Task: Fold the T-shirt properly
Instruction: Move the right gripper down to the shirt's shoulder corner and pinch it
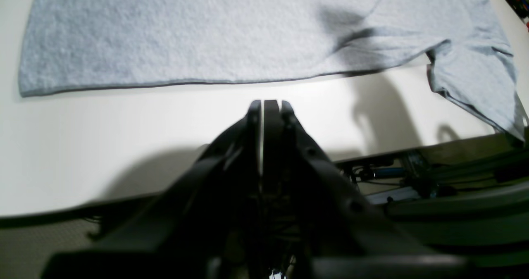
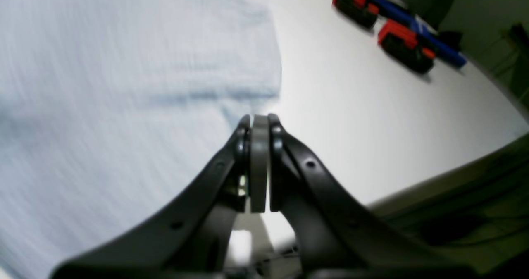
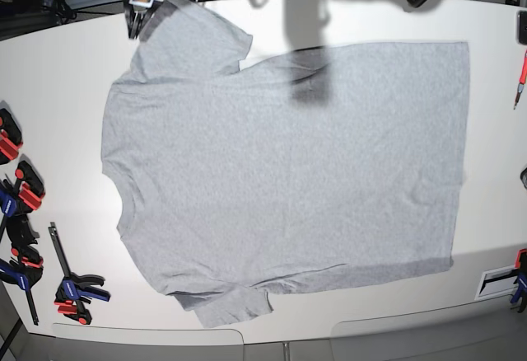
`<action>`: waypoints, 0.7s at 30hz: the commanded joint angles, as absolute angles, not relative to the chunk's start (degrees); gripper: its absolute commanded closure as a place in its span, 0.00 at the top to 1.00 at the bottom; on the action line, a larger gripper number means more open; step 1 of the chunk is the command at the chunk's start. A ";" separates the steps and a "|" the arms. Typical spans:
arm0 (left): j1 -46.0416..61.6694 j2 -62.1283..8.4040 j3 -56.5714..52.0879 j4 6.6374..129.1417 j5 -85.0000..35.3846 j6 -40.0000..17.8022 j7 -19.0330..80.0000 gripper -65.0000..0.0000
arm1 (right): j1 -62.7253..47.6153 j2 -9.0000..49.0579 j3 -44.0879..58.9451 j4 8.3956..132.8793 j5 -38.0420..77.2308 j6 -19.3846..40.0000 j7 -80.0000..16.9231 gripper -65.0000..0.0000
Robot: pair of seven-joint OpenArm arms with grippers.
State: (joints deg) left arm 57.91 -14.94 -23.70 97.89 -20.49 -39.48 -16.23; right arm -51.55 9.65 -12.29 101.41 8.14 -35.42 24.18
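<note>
The light grey T-shirt (image 3: 288,171) lies spread flat on the white table (image 3: 494,213), plain side up, with the neck to the left and the hem to the right in the base view. My left gripper (image 1: 264,103) is shut and empty, hanging over bare table just short of the T-shirt's (image 1: 206,35) long side edge, with a sleeve (image 1: 475,72) off to its right. My right gripper (image 2: 260,118) is shut with nothing in it, its tips by the edge of the T-shirt (image 2: 124,84). In the base view it sits at the upper sleeve (image 3: 134,16).
Several red, black and blue clamps (image 3: 25,196) lie along the table's left side, also seen in the right wrist view (image 2: 403,49). A red tool (image 3: 521,77) lies at the right edge. The table's edge and frame rails (image 1: 413,180) run just behind my left gripper.
</note>
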 commanded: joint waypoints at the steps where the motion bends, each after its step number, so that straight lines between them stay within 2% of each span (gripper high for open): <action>1: 58.87 -15.29 -24.08 98.72 -21.08 -40.00 -17.15 0.00 | -52.27 9.32 -12.25 104.77 9.43 -34.17 25.71 0.00; 6: 58.89 -15.31 -24.08 98.72 -21.08 -40.00 -15.90 0.00 | -52.21 5.87 -10.72 113.65 21.76 -27.59 22.20 0.00; 11: 58.89 -16.78 -24.08 98.72 -21.08 -40.00 -15.86 0.00 | -52.27 1.50 -3.57 114.96 32.03 -15.97 13.47 0.00; 14: 58.89 -18.26 -24.08 98.72 -21.08 -40.00 -15.88 0.00 | -52.38 1.10 3.25 114.96 35.73 -1.13 5.54 0.00; 18: 58.87 -19.11 -24.08 98.72 -21.08 -40.00 -15.88 0.00 | -52.18 1.10 16.34 114.96 47.24 24.60 -3.27 0.00; 20: 58.87 -19.09 -24.05 98.72 -21.10 -40.00 -15.88 0.00 | -52.05 1.13 23.07 114.96 54.85 33.17 -7.66 0.00; 21: 58.87 -19.07 -24.05 98.72 -21.10 -40.00 -15.90 0.00 | -52.05 1.13 26.22 114.96 58.28 35.16 -9.67 0.00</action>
